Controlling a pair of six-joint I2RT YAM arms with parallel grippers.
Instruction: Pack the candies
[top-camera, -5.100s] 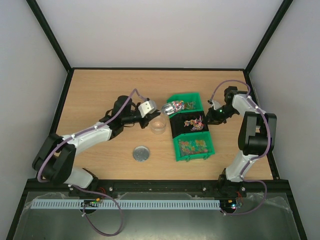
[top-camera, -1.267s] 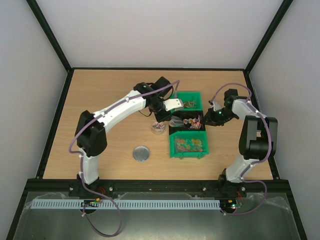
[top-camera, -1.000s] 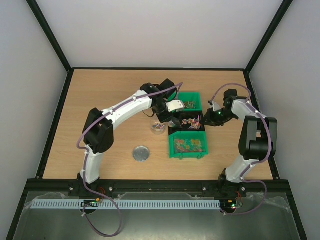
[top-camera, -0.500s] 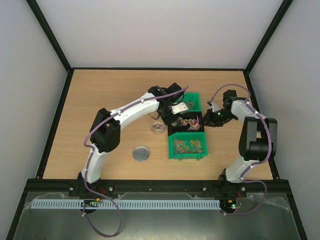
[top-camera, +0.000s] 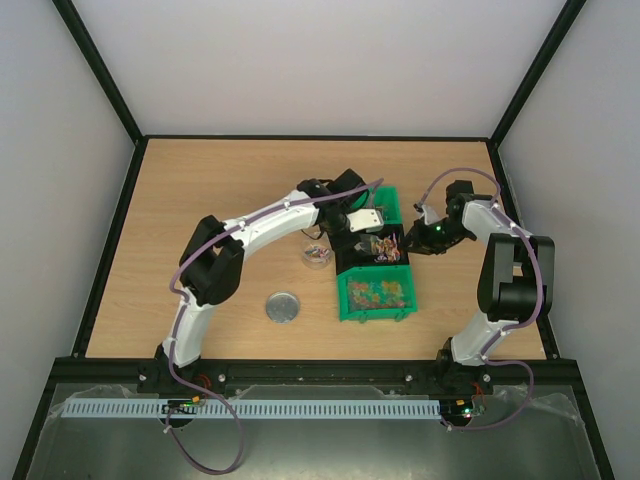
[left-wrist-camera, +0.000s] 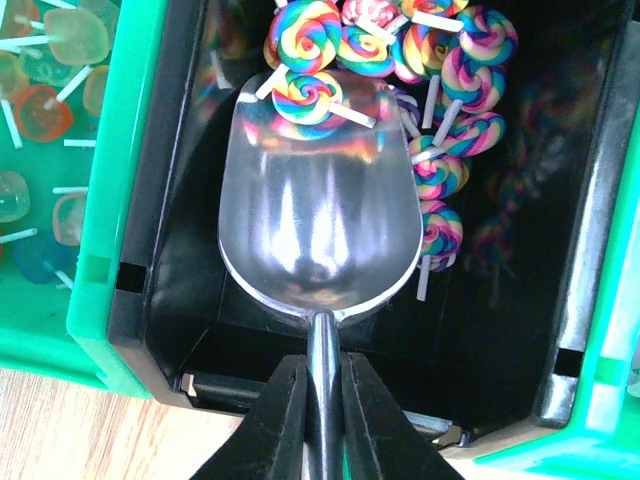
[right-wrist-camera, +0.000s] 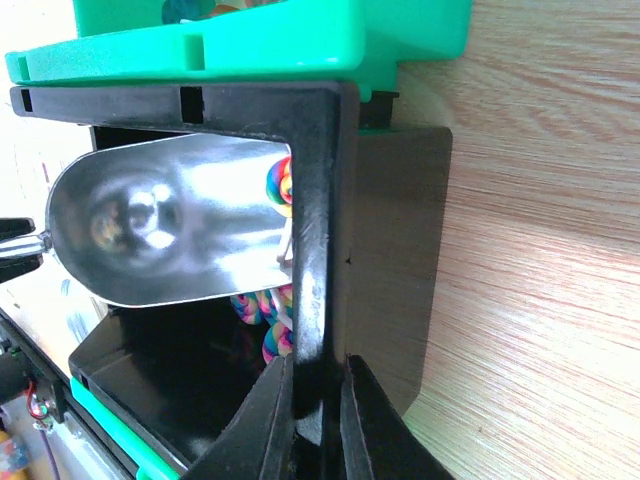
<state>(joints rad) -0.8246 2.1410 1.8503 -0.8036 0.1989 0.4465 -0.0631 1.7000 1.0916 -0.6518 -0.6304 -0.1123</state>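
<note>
The candies are small rainbow-swirl lollipops (left-wrist-camera: 452, 62) lying in a black bin (top-camera: 347, 260), the middle one of a row of bins. My left gripper (left-wrist-camera: 322, 405) is shut on the handle of a metal scoop (left-wrist-camera: 320, 215). The scoop's bowl lies low inside the black bin, and one lollipop (left-wrist-camera: 308, 103) rests on its front lip. My right gripper (right-wrist-camera: 318, 400) is shut on the black bin's right wall (right-wrist-camera: 318, 230), and the scoop (right-wrist-camera: 160, 235) also shows in the right wrist view. A small clear jar (top-camera: 317, 256) with a few candies stands left of the bins.
Green bins (top-camera: 376, 293) with more sweets sit on either side of the black one; the other (top-camera: 392, 200) is farther back. A round silver lid (top-camera: 282, 307) lies on the wood near the jar. Black frame rails border the table.
My left arm has swung right from over the jar and lowered the scoop into the black bin. The jar now holds candies. My right gripper has kept hold of the bin wall.
</note>
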